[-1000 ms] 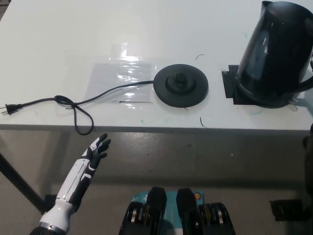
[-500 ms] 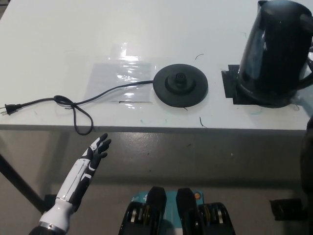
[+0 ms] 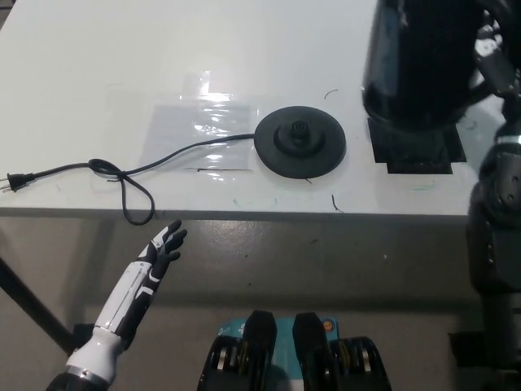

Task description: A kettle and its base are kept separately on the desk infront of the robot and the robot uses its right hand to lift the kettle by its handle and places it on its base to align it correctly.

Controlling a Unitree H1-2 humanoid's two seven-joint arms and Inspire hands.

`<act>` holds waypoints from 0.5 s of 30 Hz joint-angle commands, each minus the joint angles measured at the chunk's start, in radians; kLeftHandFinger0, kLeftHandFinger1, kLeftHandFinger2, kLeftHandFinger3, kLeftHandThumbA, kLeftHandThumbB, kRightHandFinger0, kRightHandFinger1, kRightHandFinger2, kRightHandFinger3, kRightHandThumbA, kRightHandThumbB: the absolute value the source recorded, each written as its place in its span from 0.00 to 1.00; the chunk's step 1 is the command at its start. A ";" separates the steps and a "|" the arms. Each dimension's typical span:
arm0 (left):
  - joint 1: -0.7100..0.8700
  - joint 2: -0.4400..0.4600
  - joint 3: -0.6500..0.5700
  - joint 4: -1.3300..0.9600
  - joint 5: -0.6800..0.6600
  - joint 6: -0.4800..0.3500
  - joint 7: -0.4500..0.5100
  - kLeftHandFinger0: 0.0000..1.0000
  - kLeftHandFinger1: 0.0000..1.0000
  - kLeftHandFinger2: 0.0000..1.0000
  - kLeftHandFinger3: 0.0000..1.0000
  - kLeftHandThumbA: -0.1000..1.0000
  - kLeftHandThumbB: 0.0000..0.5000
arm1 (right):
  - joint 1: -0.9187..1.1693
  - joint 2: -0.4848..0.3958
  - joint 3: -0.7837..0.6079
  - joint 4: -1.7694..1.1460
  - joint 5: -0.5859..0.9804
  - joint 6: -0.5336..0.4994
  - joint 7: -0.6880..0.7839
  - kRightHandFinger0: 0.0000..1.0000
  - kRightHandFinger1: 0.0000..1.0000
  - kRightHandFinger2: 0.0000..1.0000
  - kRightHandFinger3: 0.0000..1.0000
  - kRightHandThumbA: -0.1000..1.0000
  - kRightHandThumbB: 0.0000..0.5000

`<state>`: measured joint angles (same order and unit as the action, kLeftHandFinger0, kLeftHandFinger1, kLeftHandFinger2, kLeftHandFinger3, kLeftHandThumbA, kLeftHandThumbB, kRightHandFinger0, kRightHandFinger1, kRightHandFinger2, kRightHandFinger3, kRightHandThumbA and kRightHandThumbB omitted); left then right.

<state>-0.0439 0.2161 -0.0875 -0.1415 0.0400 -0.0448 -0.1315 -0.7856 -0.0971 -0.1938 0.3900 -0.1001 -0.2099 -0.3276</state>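
The black kettle [image 3: 419, 65] hangs in the air at the top right, above a black tape square [image 3: 417, 147] on the white desk [image 3: 98, 65]. My right hand [image 3: 493, 55] is shut on its handle at the picture's right edge, and the black arm rises from the bottom right. The round black base [image 3: 299, 142] lies flat on the desk, to the left of the kettle and apart from it. My white left hand [image 3: 164, 248] rests open below the desk's front edge at the lower left.
The base's black cord [image 3: 122, 175] runs left across the desk, loops near the front edge and ends in a plug [image 3: 16, 181]. A clear plastic sheet [image 3: 199, 122] lies left of the base.
The kettle has come up off the tape square and shifted slightly left, now looming larger. My right arm has swung into view along the right side. The left hand has stayed put.
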 commanded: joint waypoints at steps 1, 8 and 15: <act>-0.007 0.015 0.016 -0.025 -0.011 -0.026 -0.014 1.00 1.00 1.00 1.00 1.00 0.32 | -0.121 0.004 0.028 -0.063 -0.068 -0.068 -0.052 0.00 0.31 0.77 0.82 0.00 0.21; -0.003 0.014 0.010 -0.026 -0.007 -0.031 -0.017 1.00 1.00 1.00 1.00 1.00 0.25 | -0.136 0.053 0.083 -0.074 -0.126 -0.041 -0.071 0.00 0.30 0.73 0.80 0.00 0.27; -0.005 0.015 0.010 -0.031 -0.008 -0.016 -0.020 1.00 1.00 1.00 1.00 1.00 0.30 | -0.160 0.113 0.110 -0.059 -0.138 -0.018 -0.081 0.00 0.35 0.79 0.83 0.00 0.25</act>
<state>-0.0432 0.2162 -0.0858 -0.1418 0.0401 -0.0444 -0.1326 -0.8178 -0.0104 -0.1075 0.3764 -0.2003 -0.2026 -0.3686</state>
